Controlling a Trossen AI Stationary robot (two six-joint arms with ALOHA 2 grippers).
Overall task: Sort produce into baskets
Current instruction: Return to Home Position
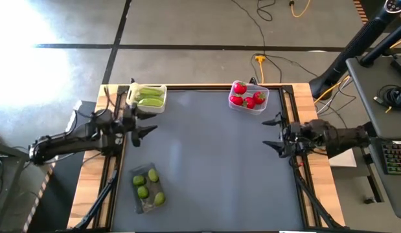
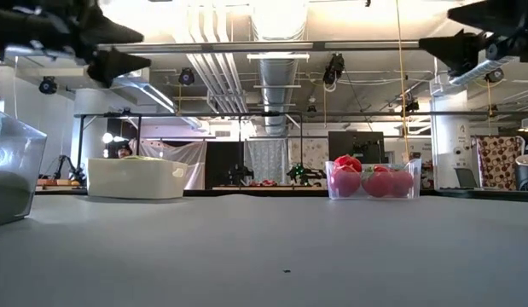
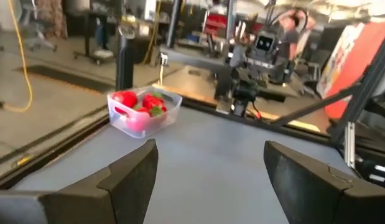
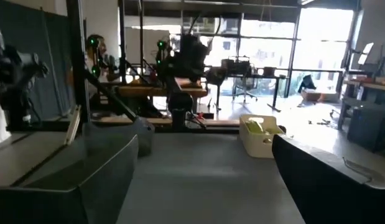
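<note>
The white tub (image 1: 150,98) at the far left holds long green cucumber-like pieces (image 1: 150,101). The clear bluish tub (image 1: 249,97) at the far right holds red strawberries (image 1: 245,96); it also shows in the left wrist view (image 3: 144,112). The dark see-through tub (image 1: 148,188) near the front left holds small round lime-green fruits (image 1: 147,185). My left gripper (image 1: 147,123) is open and empty at the table's left edge. My right gripper (image 1: 273,134) is open and empty at the right edge. Both hang above the table.
The grey mat (image 1: 206,162) lies bare between the three tubs. Wooden borders and rails (image 1: 305,97) run along the left and right sides. A yellow cable (image 1: 260,61) lies on the floor beyond the far edge.
</note>
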